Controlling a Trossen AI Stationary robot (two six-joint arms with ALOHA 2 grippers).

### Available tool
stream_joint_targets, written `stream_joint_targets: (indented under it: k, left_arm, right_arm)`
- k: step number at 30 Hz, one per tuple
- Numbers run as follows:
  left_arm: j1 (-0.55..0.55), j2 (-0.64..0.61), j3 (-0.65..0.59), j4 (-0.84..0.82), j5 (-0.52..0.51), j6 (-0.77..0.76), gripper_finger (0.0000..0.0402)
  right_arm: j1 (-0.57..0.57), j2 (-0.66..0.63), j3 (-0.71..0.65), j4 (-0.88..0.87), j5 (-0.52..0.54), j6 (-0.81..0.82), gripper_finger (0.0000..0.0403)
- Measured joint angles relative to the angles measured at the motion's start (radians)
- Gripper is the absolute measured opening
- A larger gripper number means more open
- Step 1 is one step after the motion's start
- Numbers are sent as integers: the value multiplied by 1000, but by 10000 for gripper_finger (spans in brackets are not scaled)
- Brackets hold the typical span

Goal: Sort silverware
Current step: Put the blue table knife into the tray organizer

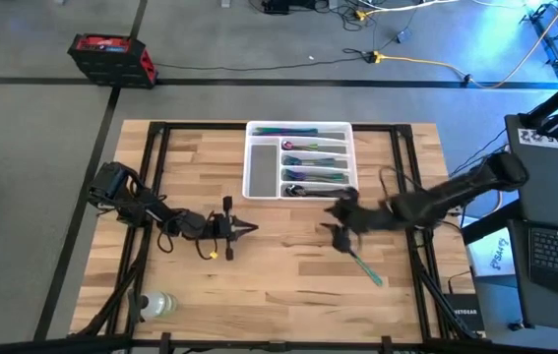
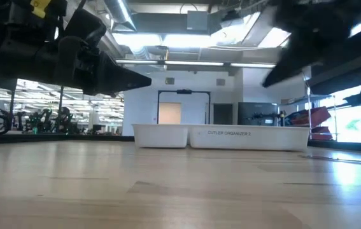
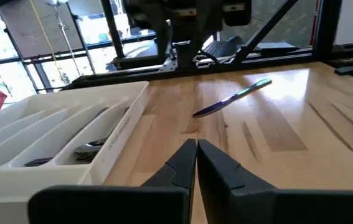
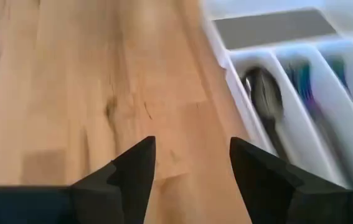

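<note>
The right gripper (image 1: 342,218) is held just beside the white cutlery tray (image 1: 260,173), jaws open and empty (presumably after a drop-off). One teal-handled knife (image 1: 365,267) is left on the table (image 1: 288,275), well apart from the tray. The left gripper (image 1: 247,228) waits near the tray, jaws closed.

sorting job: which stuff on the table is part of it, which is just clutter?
Part of the job:
- silverware already in the white tray
- loose utensil on the wood
- right gripper, open and empty, beside the tray
- left gripper, shut, waiting

Just lying about:
- clear bottle, table corner
</note>
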Motion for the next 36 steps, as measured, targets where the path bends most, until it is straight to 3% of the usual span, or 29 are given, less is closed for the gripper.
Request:
stream_joint_targets:
  k: [2,5,10,14,18,25,29,36]
  left_arm:
    - [-5,0,0,-13,0,-4,0]
    - [-6,0,1,-22,1,-14,0]
    - [-6,0,1,-25,1,-14,0]
    - [-7,0,1,-39,3,-30,0]
    - [-6,0,1,-60,2,-43,0]
    - [-2,0,1,-77,2,-44,0]
    - [-2,0,1,-78,2,-45,0]
    - [-2,0,1,-80,2,-47,0]
  right_arm:
    - [113,-23,-81,147,60,126,183]
    - [202,-11,-147,213,14,259,182]
    - [231,34,-143,-82,-79,444,174]
    - [249,49,-128,-268,-117,533,134]
    - [240,49,-128,-259,-179,512,93]
    - [222,57,-128,-231,-161,455,43]
    - [176,97,-128,-202,-203,384,7]
    - [118,183,-126,-87,-223,300,2]
